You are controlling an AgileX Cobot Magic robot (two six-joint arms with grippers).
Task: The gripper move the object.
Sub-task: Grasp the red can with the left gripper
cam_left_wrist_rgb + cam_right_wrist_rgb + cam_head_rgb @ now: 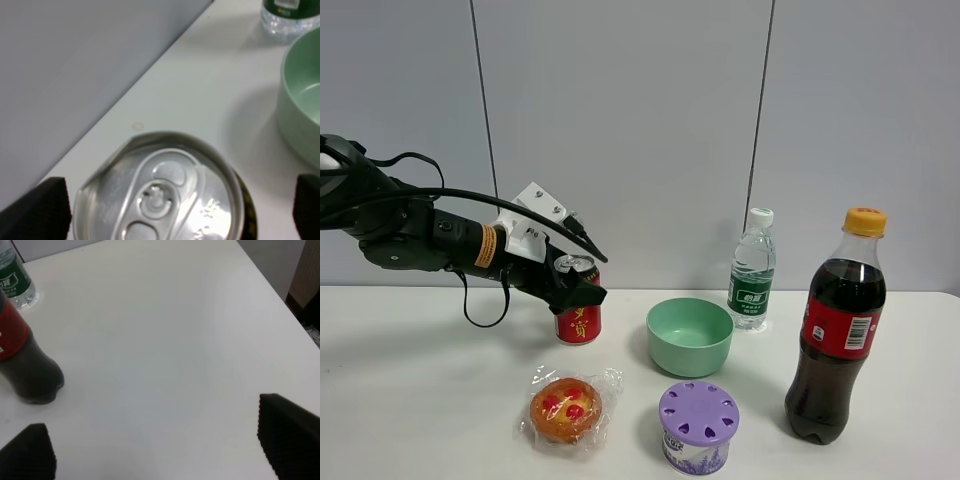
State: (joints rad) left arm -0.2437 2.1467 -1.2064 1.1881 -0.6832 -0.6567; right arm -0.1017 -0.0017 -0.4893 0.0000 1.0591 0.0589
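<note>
The red can (579, 323) with yellow characters stands upright on the white table (420, 390), left of the green bowl. My left gripper (576, 290) reaches in from the left and straddles the can's upper part. In the left wrist view the can's silver top (162, 192) lies between the black fingertips (47, 210). The gripper (177, 210) is open, with a visible gap on one side of the can. My right gripper (160, 445) is open and empty above bare table; it does not show in the exterior view.
A green bowl (689, 335) stands right of the can. A water bottle (752, 270) stands behind the bowl. A tall cola bottle (835, 330) is at the right. A purple-lidded tub (697, 425) and a wrapped pastry (566, 408) sit at the front.
</note>
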